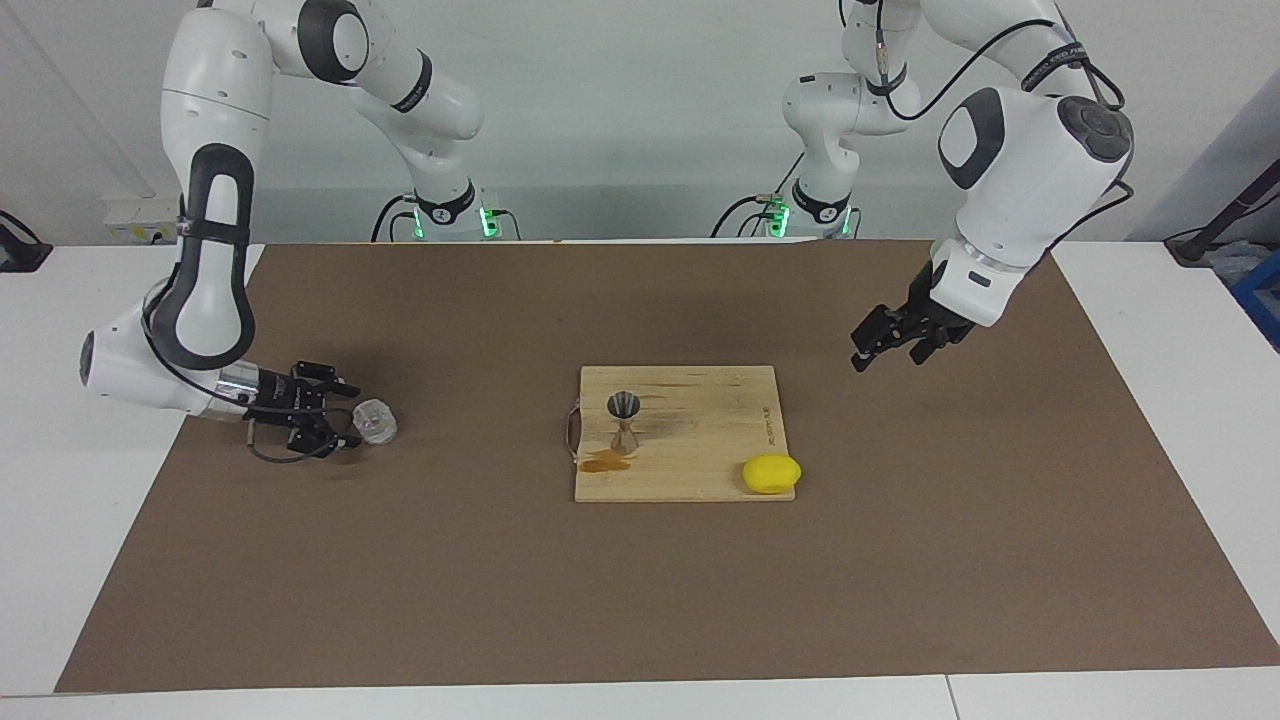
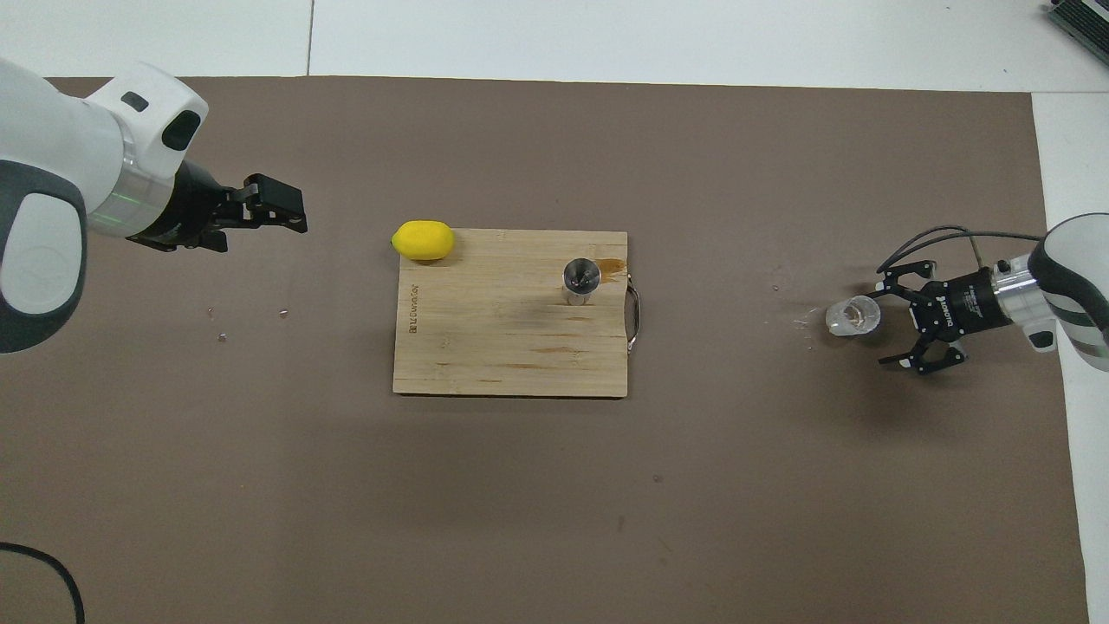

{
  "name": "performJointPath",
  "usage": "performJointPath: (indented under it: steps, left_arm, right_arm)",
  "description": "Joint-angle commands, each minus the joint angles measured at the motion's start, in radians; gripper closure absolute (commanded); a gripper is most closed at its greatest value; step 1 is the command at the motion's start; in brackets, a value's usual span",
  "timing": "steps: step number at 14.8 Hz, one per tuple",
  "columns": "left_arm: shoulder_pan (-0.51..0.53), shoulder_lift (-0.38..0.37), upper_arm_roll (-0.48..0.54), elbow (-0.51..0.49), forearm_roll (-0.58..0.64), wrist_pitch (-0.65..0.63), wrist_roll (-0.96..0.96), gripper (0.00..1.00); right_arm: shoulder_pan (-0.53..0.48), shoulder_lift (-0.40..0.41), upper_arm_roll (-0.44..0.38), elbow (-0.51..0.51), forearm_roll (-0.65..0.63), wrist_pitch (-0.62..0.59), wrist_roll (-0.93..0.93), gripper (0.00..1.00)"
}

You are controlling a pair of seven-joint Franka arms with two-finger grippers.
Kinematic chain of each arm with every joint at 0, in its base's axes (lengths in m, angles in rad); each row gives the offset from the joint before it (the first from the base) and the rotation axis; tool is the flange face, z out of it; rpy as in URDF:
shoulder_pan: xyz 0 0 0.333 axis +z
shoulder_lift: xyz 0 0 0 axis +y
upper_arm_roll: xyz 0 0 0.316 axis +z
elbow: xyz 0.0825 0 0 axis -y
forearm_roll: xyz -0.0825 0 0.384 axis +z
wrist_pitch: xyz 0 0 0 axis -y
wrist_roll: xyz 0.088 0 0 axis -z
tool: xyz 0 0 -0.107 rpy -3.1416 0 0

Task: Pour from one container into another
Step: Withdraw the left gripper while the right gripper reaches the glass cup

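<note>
Right gripper [image 1: 343,421] spread wide just beside glass tumbler [image 1: 375,421] on the mat toward its end, left gripper [image 1: 885,346] open over mat, jigger [image 1: 625,421] upright on board [image 1: 700,400].

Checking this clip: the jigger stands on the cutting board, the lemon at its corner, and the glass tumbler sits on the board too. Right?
Not quite. The facing view shows the glass tumbler off the cutting board, on the brown mat toward the right arm's end. The jigger and lemon are as you say.

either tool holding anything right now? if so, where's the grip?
Nothing held. Right tool is open beside the glass tumbler, not closed on it. Left tool is open in the air over the brown mat.
</note>
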Motion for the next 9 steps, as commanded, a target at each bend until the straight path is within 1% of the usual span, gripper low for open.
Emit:
performJointPath:
  steps: [1, 3, 5, 7, 9]
  left_arm:
    - [0.065, -0.054, -0.001, -0.008, 0.063, -0.044, 0.196, 0.00]
    - [0.082, -0.076, 0.000, -0.010, 0.083, -0.105, 0.252, 0.00]
    - [0.088, -0.102, 0.007, -0.013, 0.164, -0.165, 0.339, 0.00]
    - [0.111, -0.104, 0.017, -0.008, 0.163, -0.173, 0.373, 0.00]
    - [0.112, -0.125, 0.017, -0.020, 0.164, -0.167, 0.373, 0.00]
  right_arm:
    - [0.000, -0.039, 0.007, -0.064, 0.048, 0.046, -0.035, 0.00]
    - [0.000, -0.044, 0.007, -0.074, 0.065, 0.049, -0.035, 0.00]
    - [0.002, -0.044, 0.009, -0.074, 0.085, 0.057, -0.035, 0.00]
    - [0.003, -0.044, 0.016, -0.087, 0.097, 0.076, -0.035, 0.00]
    - [0.002, -0.044, 0.027, -0.090, 0.112, 0.086, -0.035, 0.00]
